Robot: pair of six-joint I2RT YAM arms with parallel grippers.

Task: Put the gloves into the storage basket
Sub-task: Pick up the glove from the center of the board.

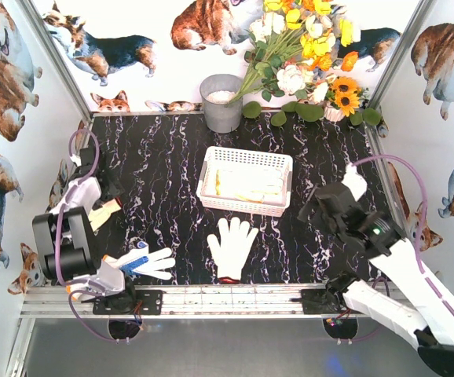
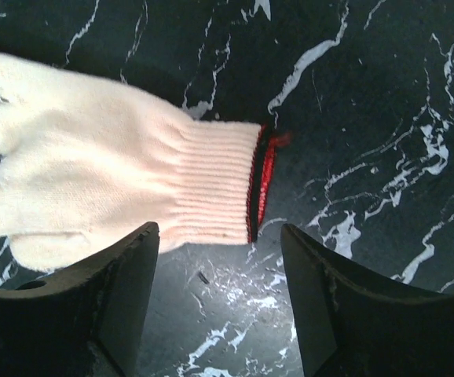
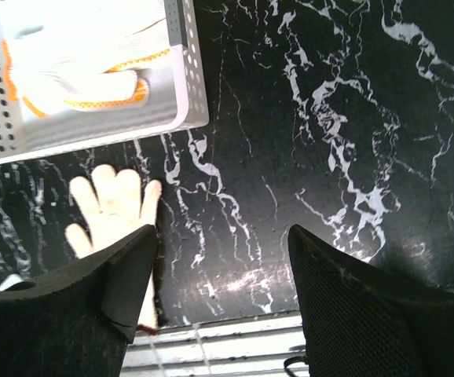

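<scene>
Glove (image 2: 109, 173) | cuff just beyond left end effector (image 2: 219, 232) | jaws apart, ungripped

A glove (image 2: 93, 181) runs off the left wrist view, fingertips cut away. The storage basket (image 3: 189, 71) is cropped top and left. Near the table's (image 3: 329, 118) near edge, the right arm's fingers (image 3: 93, 298) hide the cuff of a plain glove (image 3: 113, 204).

The left arm (image 1: 64, 236) and right arm (image 1: 396, 271) are black and white, with purple cables (image 1: 71, 145) and 2 fat black fingers (image 2: 93, 314) each.

Knitted cloth glove (image 2: 93, 181) (glossy marbled table (image 2: 368, 118))
</scene>
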